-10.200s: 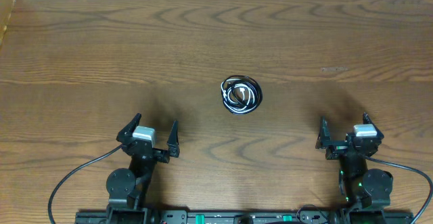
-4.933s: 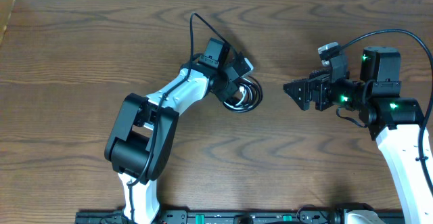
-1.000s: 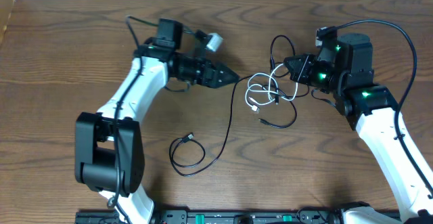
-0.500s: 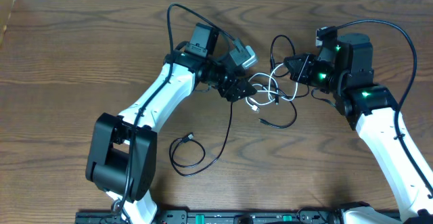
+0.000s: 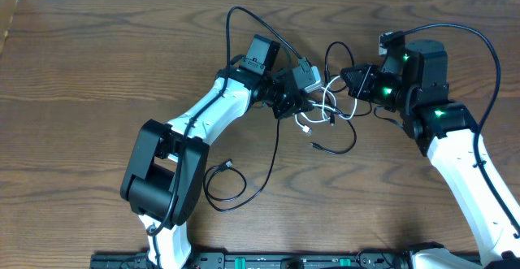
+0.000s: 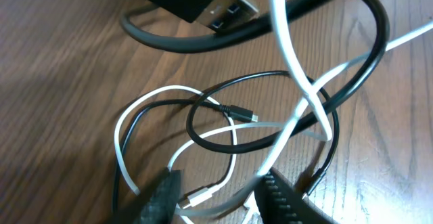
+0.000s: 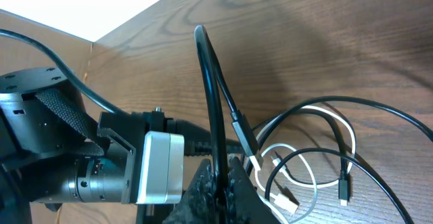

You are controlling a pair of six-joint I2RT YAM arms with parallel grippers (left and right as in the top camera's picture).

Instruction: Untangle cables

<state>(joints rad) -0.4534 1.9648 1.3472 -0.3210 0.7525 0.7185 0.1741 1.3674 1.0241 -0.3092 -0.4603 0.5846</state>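
Overhead, cables [image 5: 325, 110] knotted on the desk [image 5: 97, 58] between the arms; with right pincer [image 7: 218, 183] clamped on a black loop [image 7: 208, 88], shut the open left pincer [image 6: 223, 195] on the white strand [image 6: 287, 55] alone, then draw away gently.

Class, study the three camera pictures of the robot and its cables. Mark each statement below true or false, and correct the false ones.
1. The right gripper is shut on a black cable. True.
2. The white cable lies by itself, far from both grippers. False: it is looped into the tangle between the two grippers.
3. A second black cable trails out of the tangle and ends in a loop on the table nearer the left arm's base. True.
4. The left gripper is clamped shut with nothing between its fingertips. False: its jaws stand apart, with a strand of white cable between them.
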